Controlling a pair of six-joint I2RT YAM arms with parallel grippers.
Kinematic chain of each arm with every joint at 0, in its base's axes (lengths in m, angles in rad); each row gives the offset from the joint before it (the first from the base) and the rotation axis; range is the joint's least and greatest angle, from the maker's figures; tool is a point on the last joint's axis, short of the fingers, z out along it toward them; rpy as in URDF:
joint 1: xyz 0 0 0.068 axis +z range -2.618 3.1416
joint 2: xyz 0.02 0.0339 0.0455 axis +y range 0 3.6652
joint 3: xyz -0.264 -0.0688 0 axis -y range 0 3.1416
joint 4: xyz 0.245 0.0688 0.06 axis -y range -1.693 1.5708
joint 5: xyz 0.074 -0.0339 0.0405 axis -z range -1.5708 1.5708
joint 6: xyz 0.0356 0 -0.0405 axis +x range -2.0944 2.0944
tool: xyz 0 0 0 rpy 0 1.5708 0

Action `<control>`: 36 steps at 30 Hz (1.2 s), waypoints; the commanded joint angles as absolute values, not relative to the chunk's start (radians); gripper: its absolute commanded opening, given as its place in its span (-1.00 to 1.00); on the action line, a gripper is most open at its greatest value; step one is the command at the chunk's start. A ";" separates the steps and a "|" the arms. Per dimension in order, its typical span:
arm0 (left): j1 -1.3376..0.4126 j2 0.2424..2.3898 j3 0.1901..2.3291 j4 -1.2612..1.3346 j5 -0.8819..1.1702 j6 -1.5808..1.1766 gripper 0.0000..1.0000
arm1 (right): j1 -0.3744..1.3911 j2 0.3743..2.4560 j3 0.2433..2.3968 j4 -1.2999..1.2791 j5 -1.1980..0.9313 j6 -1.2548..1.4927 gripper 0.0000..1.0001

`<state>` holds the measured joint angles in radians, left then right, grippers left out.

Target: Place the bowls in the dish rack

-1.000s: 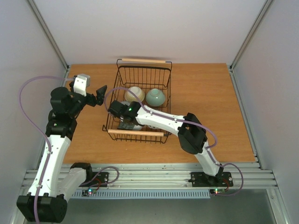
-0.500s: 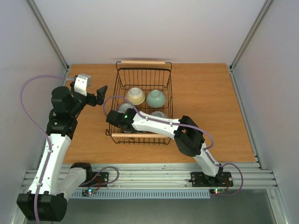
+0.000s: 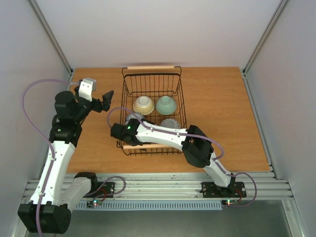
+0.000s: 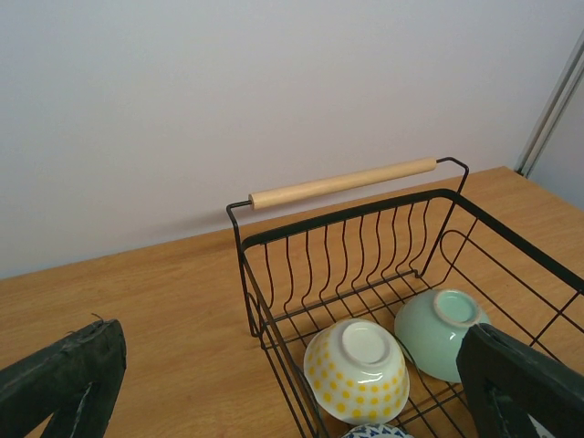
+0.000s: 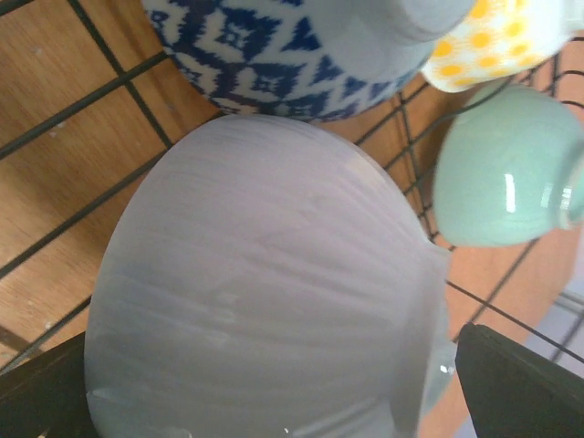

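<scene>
Wooden table (image 3: 222, 98), rack (image 3: 150, 67) centre.
Right gripper (image 5: 283, 397) hung inside, splayed astride whitish bowl (image 5: 265, 274); left gripper (image 3: 104, 100) hovered alongside, splayed.

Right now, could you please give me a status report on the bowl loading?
Left gripper open, beside dish rack. Right gripper open inside rack, fingers flanking whitish bowl. Yellow-dotted bowl, green bowl, blue-patterned bowl already racked. No obstruction seen.

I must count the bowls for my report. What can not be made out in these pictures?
- Top view: the right arm covers the rack's near half; contents there cannot be counted.
- Left wrist view: blue bowl cut by the bottom edge.
- Right wrist view: whitish bowl, close and blurred, fills the frame; whether the right tool touches it is unclear.
</scene>
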<state>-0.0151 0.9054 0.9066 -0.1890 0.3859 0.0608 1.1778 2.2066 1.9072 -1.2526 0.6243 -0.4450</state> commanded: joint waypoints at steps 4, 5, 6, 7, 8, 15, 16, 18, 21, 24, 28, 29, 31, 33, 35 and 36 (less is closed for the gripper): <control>-0.012 0.900 0.908 -0.153 0.396 0.073 0.99 | 1.220 2.240 1.991 -1.380 0.745 -0.413 0.98; -0.012 0.900 0.908 -0.152 0.396 0.073 0.99 | 1.224 2.236 1.992 -1.381 0.740 -0.415 0.97; -0.012 0.900 0.908 -0.151 0.394 0.072 0.99 | 1.228 2.232 1.995 -1.380 0.737 -0.419 0.97; -0.012 0.902 0.908 -0.151 0.393 0.073 0.99 | 1.230 2.229 1.999 -1.382 0.737 -0.423 0.98; -0.012 0.902 0.908 -0.152 0.393 0.074 0.99 | 1.232 2.230 2.005 -1.389 0.737 -0.425 0.97; -0.012 0.897 0.907 -0.153 0.387 0.077 0.99 | 1.258 2.229 2.037 -1.394 0.675 -0.452 0.97; -0.012 0.897 0.907 -0.153 0.387 0.078 0.99 | 1.261 2.230 2.043 -1.395 0.660 -0.456 0.97; -0.012 0.900 0.907 -0.152 0.387 0.077 0.99 | 1.265 2.236 2.056 -1.404 0.648 -0.463 0.97; -0.012 0.900 0.907 -0.153 0.383 0.079 0.99 | 1.269 2.244 2.067 -1.414 0.633 -0.469 0.98; -0.012 0.899 0.905 -0.152 0.382 0.081 0.99 | 1.269 2.235 2.065 -1.401 0.589 -0.477 0.97; -0.012 0.899 0.902 -0.149 0.381 0.081 0.99 | 1.268 2.212 2.065 -1.378 0.537 -0.484 0.97; -0.012 0.900 0.902 -0.149 0.380 0.082 0.99 | 1.269 2.205 2.063 -1.371 0.522 -0.485 0.97; -0.012 0.902 0.900 -0.147 0.380 0.083 0.99 | 1.269 2.195 2.055 -1.357 0.504 -0.488 0.97; -0.012 0.902 0.900 -0.147 0.378 0.084 0.99 | 1.268 2.184 2.044 -1.342 0.475 -0.489 0.97; -0.012 0.900 0.900 -0.148 0.373 0.084 0.99 | 1.269 2.167 2.026 -1.324 0.444 -0.491 0.97; -0.012 0.898 0.900 -0.148 0.371 0.086 0.99 | 1.269 2.158 2.015 -1.317 0.434 -0.490 0.97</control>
<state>-0.0151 0.9054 0.9066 -0.1890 0.3843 0.0650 1.2438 2.2295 2.0338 -1.3643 0.5396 -0.4782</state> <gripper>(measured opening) 0.994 0.987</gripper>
